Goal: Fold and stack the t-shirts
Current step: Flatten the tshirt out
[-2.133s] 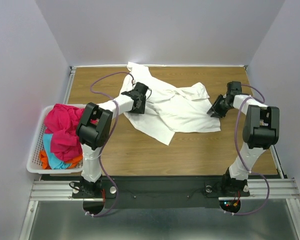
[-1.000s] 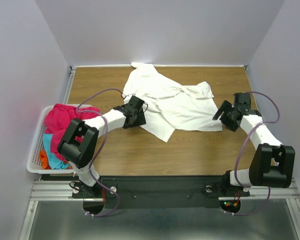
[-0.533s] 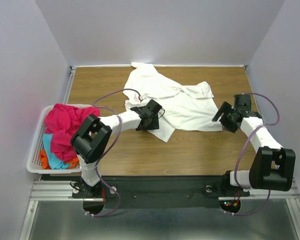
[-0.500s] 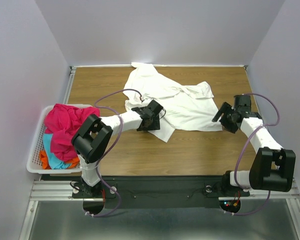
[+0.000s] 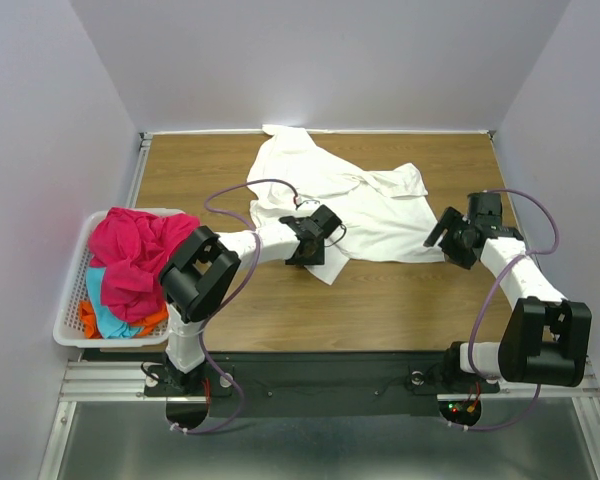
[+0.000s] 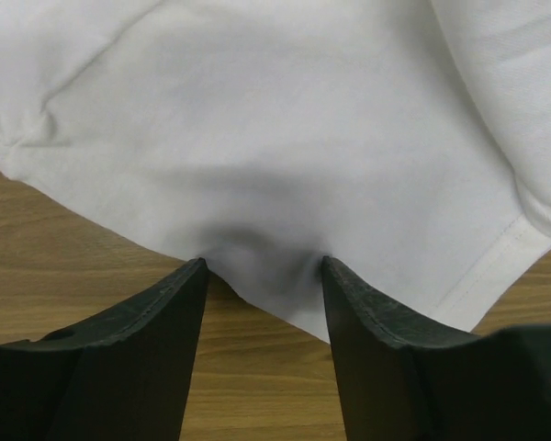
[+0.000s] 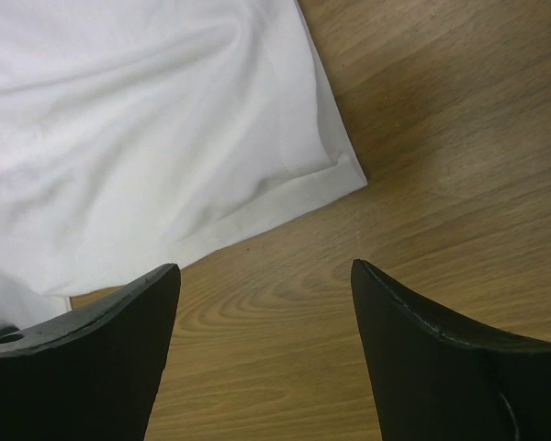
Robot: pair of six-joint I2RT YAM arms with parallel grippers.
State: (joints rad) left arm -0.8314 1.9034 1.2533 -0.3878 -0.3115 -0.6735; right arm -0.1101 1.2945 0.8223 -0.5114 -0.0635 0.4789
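A large white t-shirt (image 5: pixel 365 205) lies crumpled across the back middle of the wooden table (image 5: pixel 400 310). My left gripper (image 5: pixel 318 250) is low at the shirt's near edge. In the left wrist view its jaws stand apart (image 6: pixel 262 262), with both tips touching the white cloth (image 6: pixel 275 138), which puckers slightly between them. Off the shirt's right side, my right gripper (image 5: pixel 438 238) is open. In the right wrist view it (image 7: pixel 264 266) hangs over bare wood, just short of the hemmed corner (image 7: pixel 335 175). Magenta-pink (image 5: pixel 130 255), cyan (image 5: pixel 102 300) and orange (image 5: pixel 88 320) t-shirts are heaped in the basket.
A white plastic lattice basket (image 5: pixel 68 325) sits at the table's left edge. Purple cables loop over both arms. Grey walls enclose the table at the back and sides.
My left gripper has slid right along the white shirt's near edge toward its lower corner, and its jaws have narrowed a little. The right arm has risen and shifted, and its gripper has opened.
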